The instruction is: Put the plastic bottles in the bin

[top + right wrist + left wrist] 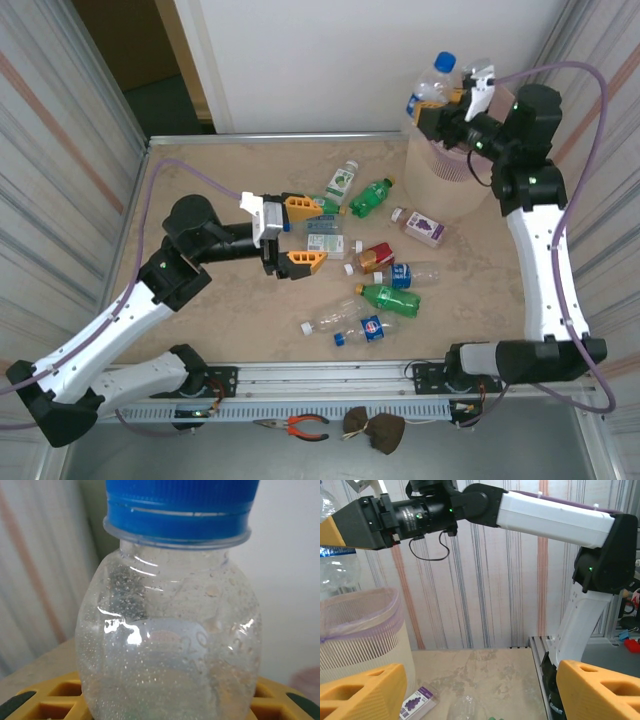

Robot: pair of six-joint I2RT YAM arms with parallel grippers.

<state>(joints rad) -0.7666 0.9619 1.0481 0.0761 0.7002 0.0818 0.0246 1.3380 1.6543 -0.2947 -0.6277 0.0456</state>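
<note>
Top external view: right fingers (432, 108) clamp a blue-capped bottle (432, 82) above the bin (440, 182), so an off-centre release might bounce it off the rim; left fingers (320, 232) hang apart over the desk (205, 180).

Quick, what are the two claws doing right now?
Left claw: open, holding nothing.
Right claw: closed on a clear blue-capped bottle.

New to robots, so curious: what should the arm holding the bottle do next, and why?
Probably open the right claw and let go: its clear blue-capped plastic bottle hangs upright, seemingly over the tall beige perforated bin, so it should fall in.
</note>
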